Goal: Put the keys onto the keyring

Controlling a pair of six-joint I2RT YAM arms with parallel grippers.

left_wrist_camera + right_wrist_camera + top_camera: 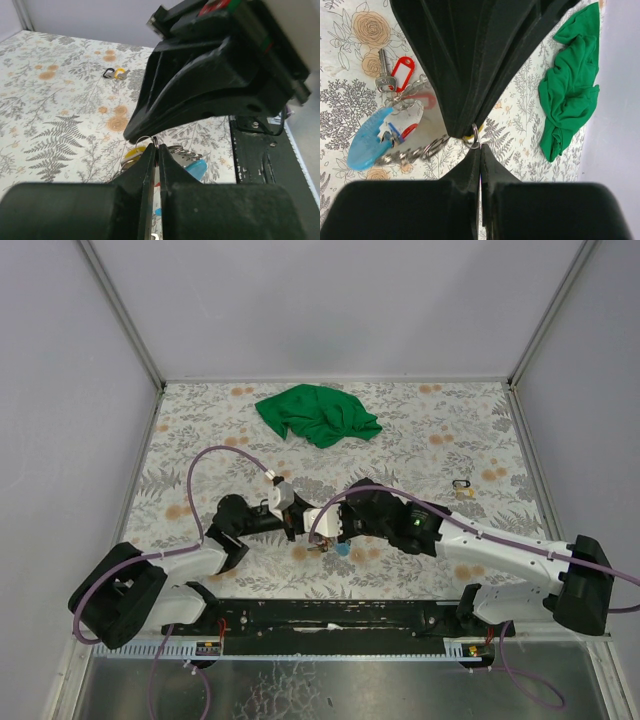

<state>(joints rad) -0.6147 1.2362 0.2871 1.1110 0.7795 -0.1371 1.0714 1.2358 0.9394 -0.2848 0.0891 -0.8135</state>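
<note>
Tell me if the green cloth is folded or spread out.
Neither: the green cloth lies crumpled in a bunched, wrinkled heap.

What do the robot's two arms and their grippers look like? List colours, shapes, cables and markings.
The left arm and the right arm have white tubular links with bulky black joints. A purple cable runs along each. The left gripper and the right gripper are matt black, with two flat fingers tapering to narrow tips. A small green light glows on the right arm.

Plain pale-grey walls (330,300) with metal corner posts (122,310) around a floral-patterned tabletop (420,430)
</note>
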